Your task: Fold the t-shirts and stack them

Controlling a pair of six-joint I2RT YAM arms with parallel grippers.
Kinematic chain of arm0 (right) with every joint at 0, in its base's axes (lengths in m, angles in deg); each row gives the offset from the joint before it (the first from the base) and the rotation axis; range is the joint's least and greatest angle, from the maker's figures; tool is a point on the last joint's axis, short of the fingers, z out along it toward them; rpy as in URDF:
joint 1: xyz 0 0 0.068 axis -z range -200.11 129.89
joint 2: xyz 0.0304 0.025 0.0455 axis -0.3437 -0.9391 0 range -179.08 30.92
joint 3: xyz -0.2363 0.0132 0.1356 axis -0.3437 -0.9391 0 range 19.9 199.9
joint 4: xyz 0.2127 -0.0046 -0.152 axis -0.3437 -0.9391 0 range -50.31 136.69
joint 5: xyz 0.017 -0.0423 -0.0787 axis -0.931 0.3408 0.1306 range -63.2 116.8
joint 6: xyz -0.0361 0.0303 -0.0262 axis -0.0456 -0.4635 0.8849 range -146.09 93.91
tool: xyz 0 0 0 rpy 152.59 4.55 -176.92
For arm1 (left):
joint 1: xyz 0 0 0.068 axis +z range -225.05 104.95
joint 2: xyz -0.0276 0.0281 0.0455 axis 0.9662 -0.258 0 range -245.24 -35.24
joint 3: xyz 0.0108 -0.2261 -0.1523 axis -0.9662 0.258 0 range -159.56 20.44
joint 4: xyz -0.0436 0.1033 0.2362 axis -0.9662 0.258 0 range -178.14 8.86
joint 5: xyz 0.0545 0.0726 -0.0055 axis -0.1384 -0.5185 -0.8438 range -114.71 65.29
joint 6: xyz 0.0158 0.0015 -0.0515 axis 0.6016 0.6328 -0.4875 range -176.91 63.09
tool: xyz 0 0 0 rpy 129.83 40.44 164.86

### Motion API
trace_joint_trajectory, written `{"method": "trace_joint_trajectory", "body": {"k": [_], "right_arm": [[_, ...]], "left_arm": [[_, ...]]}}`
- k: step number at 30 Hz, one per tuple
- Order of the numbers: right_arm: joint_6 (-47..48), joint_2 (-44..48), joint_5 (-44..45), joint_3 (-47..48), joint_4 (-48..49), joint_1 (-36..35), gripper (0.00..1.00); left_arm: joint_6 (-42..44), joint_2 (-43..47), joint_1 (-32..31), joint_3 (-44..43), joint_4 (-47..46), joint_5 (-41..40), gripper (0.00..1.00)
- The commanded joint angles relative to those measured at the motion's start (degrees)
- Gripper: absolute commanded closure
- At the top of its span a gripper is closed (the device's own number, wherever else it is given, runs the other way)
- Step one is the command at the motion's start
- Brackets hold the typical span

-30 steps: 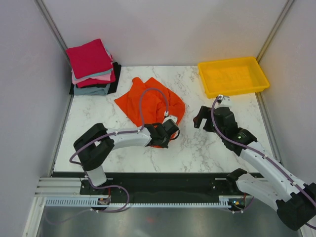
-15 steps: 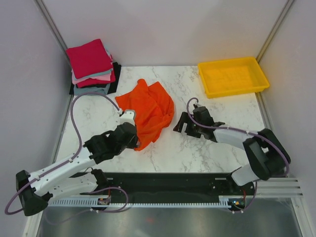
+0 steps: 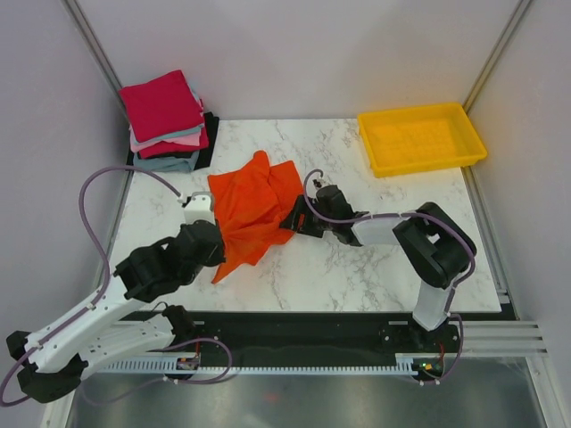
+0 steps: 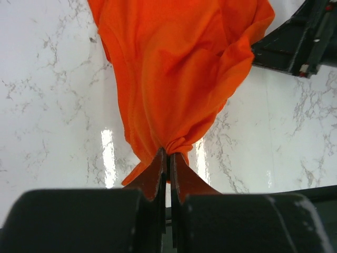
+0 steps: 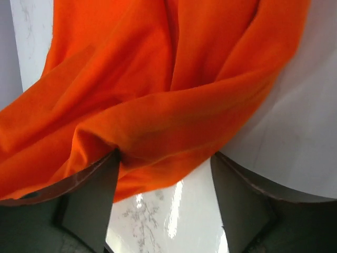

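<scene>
Shirt [image 3: 254, 209], orange one, bunched mid-frame on tabletop [image 3: 375, 272]; folded stack [image 3: 165, 116] upper left. Left fingers [image 4: 181, 182] pinching its lower corner, right fingers [image 5: 87, 197] wide, straddling right edge. Spreading step imo. Next: right clamps, both pull flat.

Item 1: you are viewing an orange-red t-shirt [image 3: 254, 209], lying crumpled and stretched out mid-table.
Item 2: folded t-shirts [image 3: 168, 125] sitting stacked in the far-left corner: crimson [image 3: 161, 102] topping pink [image 3: 183, 140], grey-blue [image 3: 165, 163], black [image 3: 208, 143].
</scene>
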Motion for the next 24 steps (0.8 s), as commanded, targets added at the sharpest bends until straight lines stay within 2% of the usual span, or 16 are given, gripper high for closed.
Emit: {"method": "trace_joint_trajectory", "body": {"k": [1,2,4,5,6,7,10,11,16,18,21,24], "right_arm": [[-1.2,-4.6,0.2,3.3,3.7,-1.1,0.25],[-1.8,-5.4,0.2,3.7,5.2,-1.1,0.31],[-2.2,-6.8,0.4,5.2,6.6,-1.1,0.54],[-2.1,-7.0,0.8,5.7,7.0,-1.1,0.67],[-1.9,-7.0,0.7,7.1,6.9,-1.0,0.90],[-1.5,-6.5,0.6,7.9,6.0,-0.8,0.99],[3.9,0.1,2.7,11.4,-4.3,-0.1,1.00],[6.2,2.7,6.8,12.7,-13.0,0.0,1.00],[16.7,22.9,11.3,21.4,-34.6,0.0,1.00],[17.6,29.6,14.2,25.8,-43.9,-0.1,1.00],[17.6,35.8,15.0,30.9,-52.7,-0.1,1.00],[17.2,37.9,14.3,36.8,-60.1,-0.1,1.00]], "left_arm": [[3.4,-3.0,0.5,-7.5,-0.2,-5.0,0.98],[4.1,-4.0,0.5,-9.8,-0.3,-5.1,0.98],[5.4,-5.1,0.6,-11.6,-0.6,-5.1,0.98],[6.0,-5.7,0.6,-12.9,-1.0,-5.1,0.98],[6.7,-5.9,0.7,-13.6,-1.4,-5.2,0.98],[8.4,-6.1,0.8,-14.5,-1.5,-5.7,0.98],[13.4,-6.7,0.9,-20.5,-0.9,-6.4,0.98],[14.7,-6.8,0.9,-24.4,-0.6,-6.2,0.98],[24.6,-5.2,1.0,-34.2,-1.4,-3.4,0.98],[29.4,-4.1,0.9,-36.6,-4.5,-1.4,0.98],[35.7,-2.6,0.9,-39.5,-8.4,6.5,0.98],[38.8,-2.5,1.0,-41.8,-9.7,7.2,0.98]]}}
